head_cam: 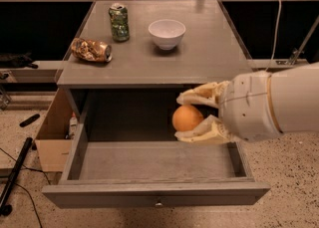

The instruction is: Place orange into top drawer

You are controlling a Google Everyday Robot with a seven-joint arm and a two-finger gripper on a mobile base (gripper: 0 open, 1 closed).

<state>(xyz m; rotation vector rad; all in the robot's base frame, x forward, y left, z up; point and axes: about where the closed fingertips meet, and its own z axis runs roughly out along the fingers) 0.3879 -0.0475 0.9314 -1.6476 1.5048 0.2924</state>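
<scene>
The orange point(187, 118) is held between the two cream fingers of my gripper point(192, 116), which reaches in from the right. The gripper holds it over the right part of the open top drawer point(149, 162), above the drawer floor and above the level of the tabletop. The drawer is pulled fully out; its grey front panel with a small round metal knob point(158, 203) faces me. The drawer's inside shows nothing else in it.
On the grey tabletop point(209, 57) stand a white bowl point(167, 33), a green soda can point(119, 22) and a brown-gold can on its side point(90, 50). A cardboard box point(52, 137) sits on the floor left of the drawer. A black pole point(15, 174) lies at the far left.
</scene>
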